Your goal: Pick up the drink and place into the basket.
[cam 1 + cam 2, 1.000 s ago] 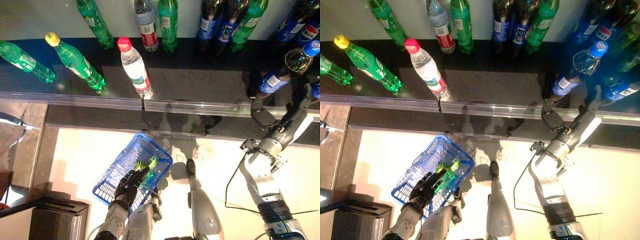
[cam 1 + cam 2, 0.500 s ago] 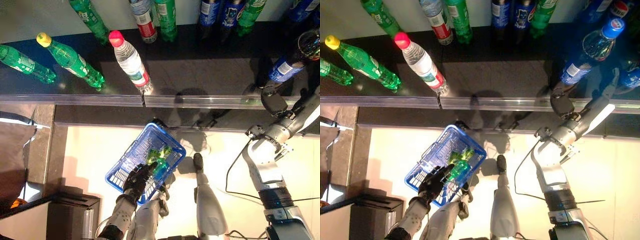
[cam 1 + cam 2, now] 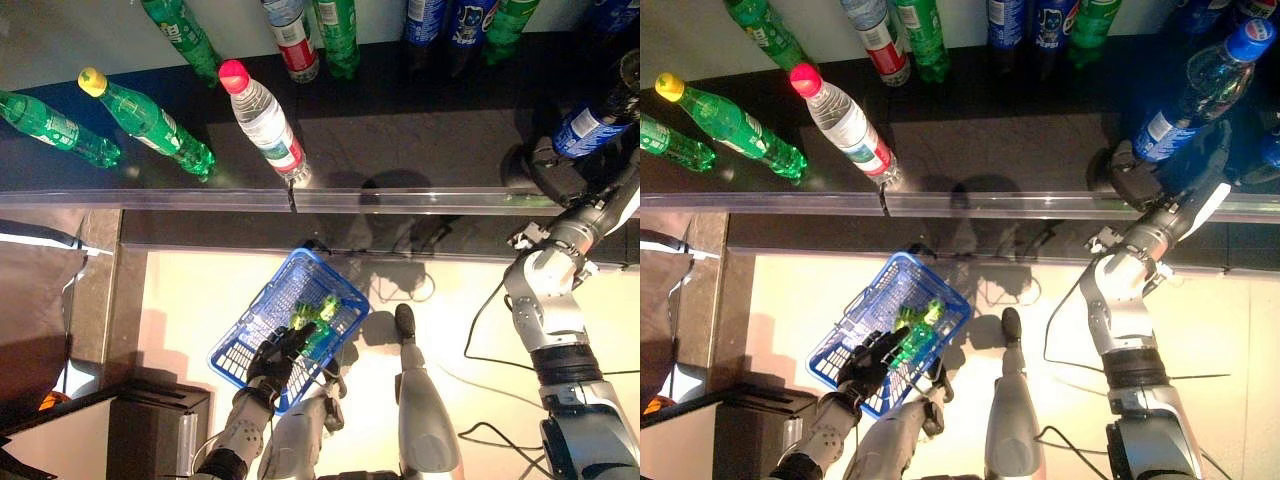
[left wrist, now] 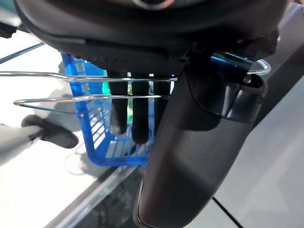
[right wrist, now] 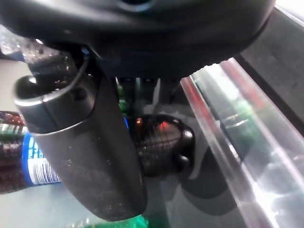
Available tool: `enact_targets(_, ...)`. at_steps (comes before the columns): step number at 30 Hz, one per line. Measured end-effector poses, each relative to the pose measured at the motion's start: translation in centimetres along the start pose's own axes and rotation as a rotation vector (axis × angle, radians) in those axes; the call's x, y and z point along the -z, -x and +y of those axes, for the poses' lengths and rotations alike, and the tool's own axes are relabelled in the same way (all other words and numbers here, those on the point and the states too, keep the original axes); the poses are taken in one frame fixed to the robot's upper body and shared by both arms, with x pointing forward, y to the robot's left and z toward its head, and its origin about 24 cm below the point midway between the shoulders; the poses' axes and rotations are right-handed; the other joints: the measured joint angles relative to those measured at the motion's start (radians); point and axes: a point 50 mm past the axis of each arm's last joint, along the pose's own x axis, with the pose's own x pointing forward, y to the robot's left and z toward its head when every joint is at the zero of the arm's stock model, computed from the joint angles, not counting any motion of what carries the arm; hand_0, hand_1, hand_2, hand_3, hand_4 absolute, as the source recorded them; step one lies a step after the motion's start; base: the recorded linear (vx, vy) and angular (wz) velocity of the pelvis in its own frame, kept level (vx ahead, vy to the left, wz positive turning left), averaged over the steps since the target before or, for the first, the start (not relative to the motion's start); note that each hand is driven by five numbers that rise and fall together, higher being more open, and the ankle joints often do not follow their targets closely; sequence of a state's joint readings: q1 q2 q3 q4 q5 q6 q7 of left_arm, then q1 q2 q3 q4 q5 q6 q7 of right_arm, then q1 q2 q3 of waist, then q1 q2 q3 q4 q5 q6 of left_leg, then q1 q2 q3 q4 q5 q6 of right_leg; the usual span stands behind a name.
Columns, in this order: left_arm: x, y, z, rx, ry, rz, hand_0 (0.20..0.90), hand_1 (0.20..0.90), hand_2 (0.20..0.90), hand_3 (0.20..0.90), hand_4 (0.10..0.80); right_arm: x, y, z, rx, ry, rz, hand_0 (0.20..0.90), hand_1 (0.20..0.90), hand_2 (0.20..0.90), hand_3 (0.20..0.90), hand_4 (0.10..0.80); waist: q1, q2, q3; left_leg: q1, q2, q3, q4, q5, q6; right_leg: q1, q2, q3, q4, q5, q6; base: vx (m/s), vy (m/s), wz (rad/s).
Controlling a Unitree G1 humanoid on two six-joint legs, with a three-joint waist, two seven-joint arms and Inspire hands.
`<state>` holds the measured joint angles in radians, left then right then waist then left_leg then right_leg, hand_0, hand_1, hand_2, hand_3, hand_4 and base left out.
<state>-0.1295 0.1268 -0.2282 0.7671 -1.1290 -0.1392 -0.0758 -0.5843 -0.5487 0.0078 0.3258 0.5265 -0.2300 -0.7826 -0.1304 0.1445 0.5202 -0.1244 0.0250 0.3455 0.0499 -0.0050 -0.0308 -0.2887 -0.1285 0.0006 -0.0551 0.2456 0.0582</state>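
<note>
We are carrying the blue basket (image 3: 290, 325) in our curled left hand (image 3: 272, 362); our right hand (image 3: 552, 172), fingers unclear, is reaching toward the blue-capped bottle (image 3: 1195, 90).

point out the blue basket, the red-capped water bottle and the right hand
blue basket (image 3: 262, 303): left eye view, on its far-left rim
red-capped water bottle (image 3: 268, 128): left eye view, mid-body
right hand (image 3: 1132, 177): right eye view, back of the hand

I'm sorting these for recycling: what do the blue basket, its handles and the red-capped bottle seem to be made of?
The blue basket looks like moulded plastic: uniform matte colour, slotted lattice walls. Its handles look like thin bare metal wire, silvery and glinting. The red-capped bottle seems clear, glossy thin plastic with an opaque plastic cap and a printed label band. The left hand has its fingers curled round the handles.
</note>
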Motion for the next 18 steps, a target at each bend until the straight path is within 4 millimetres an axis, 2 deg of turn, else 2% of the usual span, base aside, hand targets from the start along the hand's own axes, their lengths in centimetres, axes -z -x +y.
enact_targets(6, -0.2, -0.1, -0.2, 0.004, 0.014, -0.004, 0.3, 0.3, 0.3, 0.2, 0.1, -1.4, -2.6, 0.0, 0.013, -0.061, 0.015, 0.9, 0.9, 0.9, 0.9, 0.8, 0.008, 0.003, 0.0, -0.017, 0.0, 0.0, 0.004, 0.0, 0.0, -0.018, 0.0, 0.0, 0.005, 0.0, 0.0, 0.005, -0.057, 0.0)
enact_targets(10, -0.5, -0.7, -1.3, 0.035, 0.0, -0.003, 0.3, 0.3, 0.3, 0.2, 0.1, -2.5, -4.2, -0.1, 0.022, -0.078, 0.005, 0.9, 0.9, 0.9, 0.9, 0.8, 0.019, 0.006, 0.001, -0.045, 0.002, -0.003, 0.026, 0.0, 0.001, -0.06, -0.002, 0.0, 0.057, -0.019, -0.001, 0.0, -0.089, 0.04)
enact_targets(13, -0.6, -0.9, -1.9, 0.056, -0.015, 0.003, 0.3, 0.3, 0.3, 0.2, 0.1, -3.3, -5.1, -0.4, 0.029, -0.092, -0.001, 0.9, 0.9, 0.9, 0.9, 0.8, 0.017, 0.016, 0.004, -0.072, 0.004, -0.025, 0.057, -0.003, 0.001, -0.094, -0.007, -0.014, 0.124, -0.053, -0.004, -0.009, -0.111, 0.16)
enact_targets(17, -0.7, -1.0, -1.9, 0.055, -0.018, 0.008, 0.3, 0.3, 0.3, 0.2, 0.1, -3.6, -6.1, -0.8, 0.05, -0.074, 0.0, 0.9, 0.9, 0.9, 0.9, 0.8, 0.028, 0.016, 0.004, -0.098, 0.012, -0.046, 0.105, -0.014, -0.005, -0.137, -0.01, -0.024, 0.221, -0.11, -0.015, 0.001, -0.085, 0.15)
enact_targets(18, -0.8, -1.0, -1.8, 0.056, -0.022, 0.007, 0.3, 0.3, 0.3, 0.2, 0.1, -3.8, -6.3, -0.7, 0.048, -0.07, -0.003, 0.78, 0.78, 0.78, 0.76, 0.66, 0.032, 0.016, 0.004, -0.111, 0.016, -0.049, 0.127, -0.021, -0.007, -0.154, -0.01, -0.024, 0.253, -0.127, -0.017, -0.005, -0.087, 0.07)
